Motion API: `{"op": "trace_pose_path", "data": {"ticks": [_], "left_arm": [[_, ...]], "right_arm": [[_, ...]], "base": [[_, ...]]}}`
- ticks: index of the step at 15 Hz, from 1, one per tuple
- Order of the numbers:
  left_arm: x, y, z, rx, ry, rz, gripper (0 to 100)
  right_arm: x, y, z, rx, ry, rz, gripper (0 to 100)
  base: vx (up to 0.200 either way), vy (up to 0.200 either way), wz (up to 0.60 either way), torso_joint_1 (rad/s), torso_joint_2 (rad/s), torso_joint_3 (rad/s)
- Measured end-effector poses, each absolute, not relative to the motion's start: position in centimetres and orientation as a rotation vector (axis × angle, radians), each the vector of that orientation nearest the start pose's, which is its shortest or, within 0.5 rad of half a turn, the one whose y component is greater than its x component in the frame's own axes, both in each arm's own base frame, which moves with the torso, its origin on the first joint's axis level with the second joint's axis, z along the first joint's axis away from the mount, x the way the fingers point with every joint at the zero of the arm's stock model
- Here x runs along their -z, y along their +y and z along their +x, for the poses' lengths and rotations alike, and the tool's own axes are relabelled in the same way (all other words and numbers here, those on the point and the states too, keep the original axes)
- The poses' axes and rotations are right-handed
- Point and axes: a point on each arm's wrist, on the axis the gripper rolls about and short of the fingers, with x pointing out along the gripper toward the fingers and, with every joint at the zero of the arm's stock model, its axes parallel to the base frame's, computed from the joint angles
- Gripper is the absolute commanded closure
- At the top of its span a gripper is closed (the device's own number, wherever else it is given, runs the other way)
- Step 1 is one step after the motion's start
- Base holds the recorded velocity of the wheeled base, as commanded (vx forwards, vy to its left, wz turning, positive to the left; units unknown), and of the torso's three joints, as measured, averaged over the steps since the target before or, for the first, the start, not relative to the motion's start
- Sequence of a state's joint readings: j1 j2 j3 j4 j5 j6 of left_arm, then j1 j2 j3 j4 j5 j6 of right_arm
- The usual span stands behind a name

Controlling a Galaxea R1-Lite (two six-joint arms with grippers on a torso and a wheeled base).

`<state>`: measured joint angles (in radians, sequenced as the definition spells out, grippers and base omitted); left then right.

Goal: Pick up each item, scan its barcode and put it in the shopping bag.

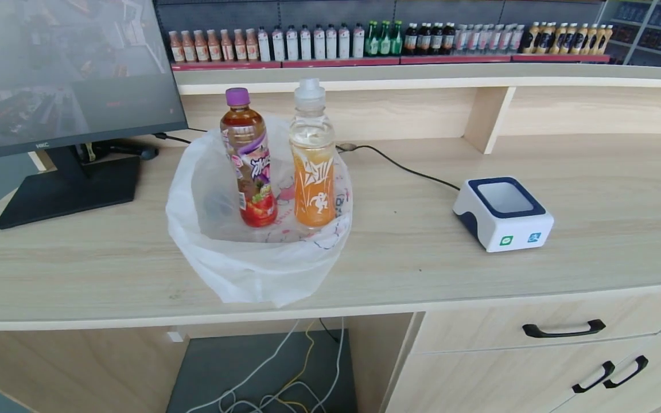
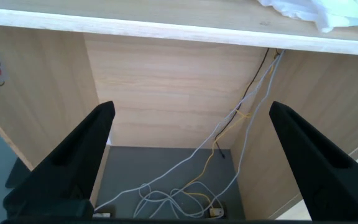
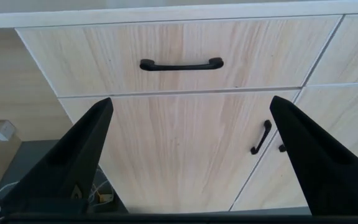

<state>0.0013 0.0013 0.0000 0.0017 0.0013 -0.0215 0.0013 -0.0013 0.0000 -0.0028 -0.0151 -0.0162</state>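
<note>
Two bottles stand upright inside the white plastic shopping bag (image 1: 250, 269) on the counter: a brown tea bottle with a purple cap (image 1: 248, 158) and, to its right, an orange drink bottle with a clear cap (image 1: 312, 155). The white and navy barcode scanner (image 1: 502, 213) sits on the counter to the bag's right. My left gripper (image 2: 188, 165) hangs open below the counter's front edge, facing the knee recess with loose cables; a fold of the bag (image 2: 319, 12) shows above it. My right gripper (image 3: 188, 162) is open too, low in front of the drawers.
A monitor on a black stand (image 1: 72, 189) occupies the counter's left end. A black cable (image 1: 399, 166) runs from the back ledge to the scanner. Drawer fronts with black handles (image 3: 181, 64) lie under the counter on the right. Shelves of bottles line the background.
</note>
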Motion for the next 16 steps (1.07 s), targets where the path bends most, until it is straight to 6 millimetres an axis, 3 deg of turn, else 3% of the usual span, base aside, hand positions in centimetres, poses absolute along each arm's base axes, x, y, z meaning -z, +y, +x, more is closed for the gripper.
{"op": "trace_pose_path", "data": {"ticks": [13, 16], "left_arm": [[-7.53, 0.0, -2.27, -0.003, 0.003, -0.02, 0], [-7.53, 0.0, -2.27, -0.002, 0.003, -0.009, 0]], "right_arm": [[-7.57, -0.02, -2.29, 0.007, -0.004, -0.02, 0], [-7.57, -0.02, -2.29, 0.008, -0.004, -0.016, 0]], "base": [[0.0, -0.2, 0.0, 0.003, 0.0, 0.003], [0.0, 0.0, 0.0, 0.0, 0.0, 0.0]]}}
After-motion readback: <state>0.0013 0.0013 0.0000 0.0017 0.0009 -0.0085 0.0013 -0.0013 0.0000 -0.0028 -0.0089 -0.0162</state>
